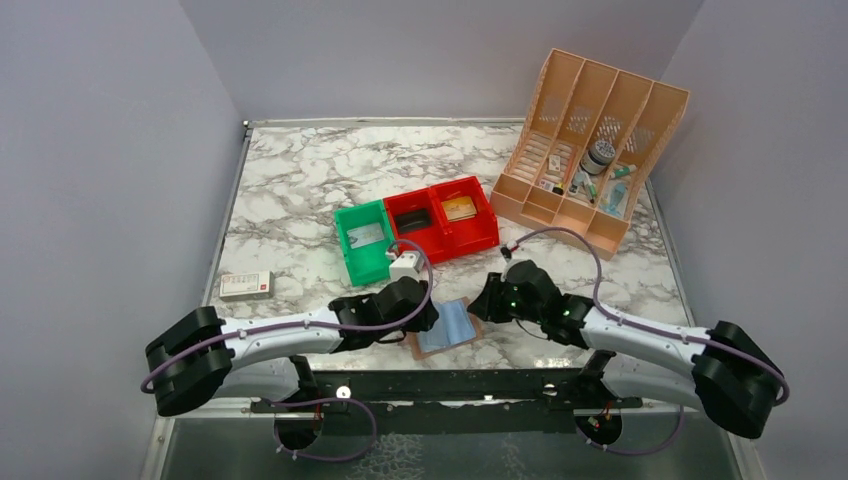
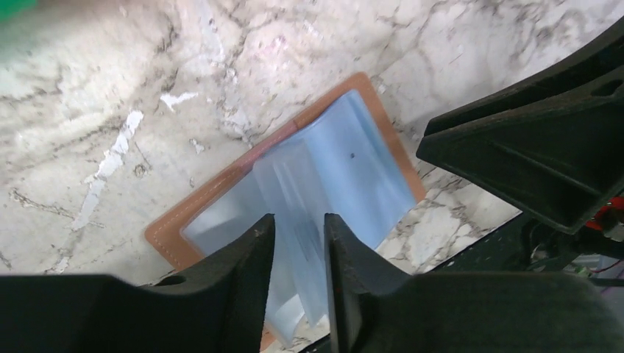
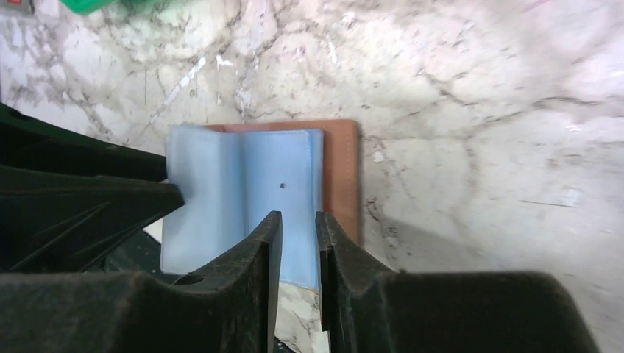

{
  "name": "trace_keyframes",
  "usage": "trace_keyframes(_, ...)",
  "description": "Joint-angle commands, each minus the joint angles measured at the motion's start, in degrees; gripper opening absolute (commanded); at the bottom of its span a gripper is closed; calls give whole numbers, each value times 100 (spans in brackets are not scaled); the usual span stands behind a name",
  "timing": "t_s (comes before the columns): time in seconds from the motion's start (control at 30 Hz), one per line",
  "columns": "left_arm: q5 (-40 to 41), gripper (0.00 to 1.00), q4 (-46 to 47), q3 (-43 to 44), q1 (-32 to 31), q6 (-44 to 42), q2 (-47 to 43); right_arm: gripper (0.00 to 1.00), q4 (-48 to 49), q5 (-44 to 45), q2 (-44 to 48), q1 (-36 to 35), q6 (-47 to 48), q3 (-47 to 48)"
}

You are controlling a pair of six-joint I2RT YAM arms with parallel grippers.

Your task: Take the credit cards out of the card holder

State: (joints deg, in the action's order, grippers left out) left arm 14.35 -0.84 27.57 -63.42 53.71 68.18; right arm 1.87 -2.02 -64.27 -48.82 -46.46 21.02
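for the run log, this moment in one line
card holder: lying open | left gripper: jaws slightly apart over it | right gripper: same

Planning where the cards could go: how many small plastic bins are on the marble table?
3, side by side in a row: a green plastic bin on the left, a middle red plastic bin, and a right red plastic bin. None looks hidden.

The left arm [image 1: 280, 335] and the right arm [image 1: 640, 335] are stretched low and angled inward, so the wrists are brought near each other. The left gripper [image 2: 298, 224] is seen with jaws slightly parted. The right gripper [image 3: 298, 220] is seen with a narrower gap.
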Motion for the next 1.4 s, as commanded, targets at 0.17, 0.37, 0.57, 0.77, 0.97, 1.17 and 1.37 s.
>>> trace_keyframes(0.17, 760, 59, -1273, 780, -30, -598, -456, 36, -1400, 1630, 1001, -40, 854, 864)
trace_keyframes(0.37, 1596, 87, -2114, 1340, 68, -1148, -925, 55, -463, 2740, 1461, -34, 1667, 1051)
trace_keyframes(0.57, 1595, 99, -2534, 1833, 941, -1984, -1359, 71, 270, 2966, 1124, 356, 2618, 1344)
trace_keyframes(0.77, 998, 99, -2966, 2383, 2173, -2687, -1422, 73, -113, 307, 612, 2493, 2457, 1957)
trace_keyframes(0.97, 521, 99, -3112, 2555, 2421, -2871, -1263, 76, -546, 326, 560, 2575, 2753, 2419)
trace_keyframes(1.17, 721, 99, -3338, 2826, 2493, -2966, -1371, 78, -553, 672, 880, 2571, 3011, 2746)
trace_keyframes(1.37, 1324, 99, -3590, 3345, 2655, -2796, -1200, 94, -291, -125, 981, 2574, 3568, 2935)
